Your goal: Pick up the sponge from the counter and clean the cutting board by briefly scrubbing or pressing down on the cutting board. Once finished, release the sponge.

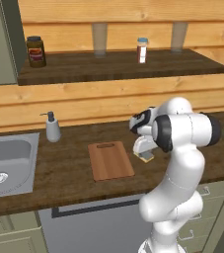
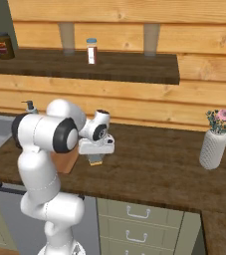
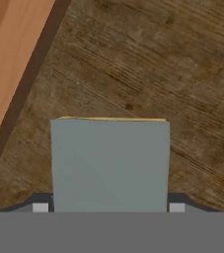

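I see my fingers [image 3: 108, 207] clamped on the sponge [image 3: 109, 163], one at each side, sponge at the desk [image 1: 64, 173], just beside the board [image 1: 110, 160] at its 3 o'clock, soap bottle [image 1: 52, 127] at board's 10 o'clock.

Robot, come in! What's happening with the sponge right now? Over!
Tool down over sponge, fingers either side; grip not confirmed. Sponge beside cutting board, on counter. Nothing in the way.

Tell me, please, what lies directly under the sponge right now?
In the hand view the sponge lies between the gripper fingertips, over the dark counter, beside the cutting board. The wood beneath it is covered, so I cannot tell whether it is resting or lifted.
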### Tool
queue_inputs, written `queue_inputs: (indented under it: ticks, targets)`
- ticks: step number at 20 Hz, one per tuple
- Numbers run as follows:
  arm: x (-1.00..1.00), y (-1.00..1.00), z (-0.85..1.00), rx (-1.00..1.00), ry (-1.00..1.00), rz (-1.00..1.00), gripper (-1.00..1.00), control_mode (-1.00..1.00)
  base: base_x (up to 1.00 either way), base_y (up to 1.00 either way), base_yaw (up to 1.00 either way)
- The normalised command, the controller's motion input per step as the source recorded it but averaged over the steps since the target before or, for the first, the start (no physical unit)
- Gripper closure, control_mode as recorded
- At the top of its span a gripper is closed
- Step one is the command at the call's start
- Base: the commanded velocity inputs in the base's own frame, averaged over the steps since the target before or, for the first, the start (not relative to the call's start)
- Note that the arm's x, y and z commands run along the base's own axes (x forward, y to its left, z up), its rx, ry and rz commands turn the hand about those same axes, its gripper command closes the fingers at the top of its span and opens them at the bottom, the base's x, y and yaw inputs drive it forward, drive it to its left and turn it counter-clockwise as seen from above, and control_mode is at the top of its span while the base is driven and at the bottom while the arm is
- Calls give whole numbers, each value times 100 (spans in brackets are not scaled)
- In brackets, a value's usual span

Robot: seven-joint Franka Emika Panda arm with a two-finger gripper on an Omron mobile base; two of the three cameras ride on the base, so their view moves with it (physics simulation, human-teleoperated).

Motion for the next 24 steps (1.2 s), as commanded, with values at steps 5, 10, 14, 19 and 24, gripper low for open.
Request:
queue_inputs:
  ticks: [5, 10, 14, 19, 24]
  targets:
    - [-7, 8, 21, 6, -16, 3, 100, -100, 0, 0, 0]
    - [-21, 63, 47, 0, -4, 1, 100, -100, 0, 0, 0]
    - [-34, 100, 5, -10, 14, 5, 100, -100, 0, 0, 0]
    - [-33, 56, 2, -2, 2, 1, 100, -100, 0, 0, 0]
    - [-28, 15, -7, 0, 5, -4, 100, -100, 0, 0, 0]
